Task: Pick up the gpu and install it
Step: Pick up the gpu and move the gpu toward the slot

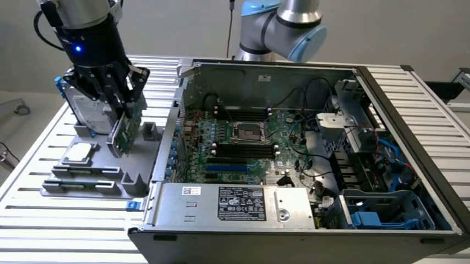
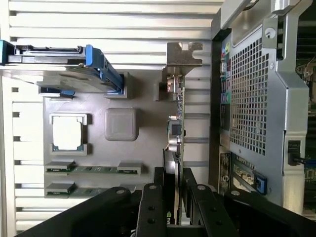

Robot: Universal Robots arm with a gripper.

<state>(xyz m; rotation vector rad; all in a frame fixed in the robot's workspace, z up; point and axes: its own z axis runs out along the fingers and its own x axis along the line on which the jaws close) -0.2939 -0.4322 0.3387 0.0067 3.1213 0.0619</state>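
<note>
End effector [image 1: 123, 107]: clenched on both faces of the gpu [image 1: 126, 135]. Card upright over grey tray [image 1: 140, 165], between hard drive in blue frame [image 1: 87, 110] and open computer case [image 1: 257, 65]; contact with tray could not be told. Wrist view gave the card edge-on with its silver bracket, a processor chip [image 2: 67, 132] and memory sticks [image 2: 94, 169] lying in the tray. Exterior view gave motherboard [image 1: 250, 137] and power supply label [image 1: 241, 202], print unreadable. Slatted counter [image 1: 44, 220] carried all
</note>
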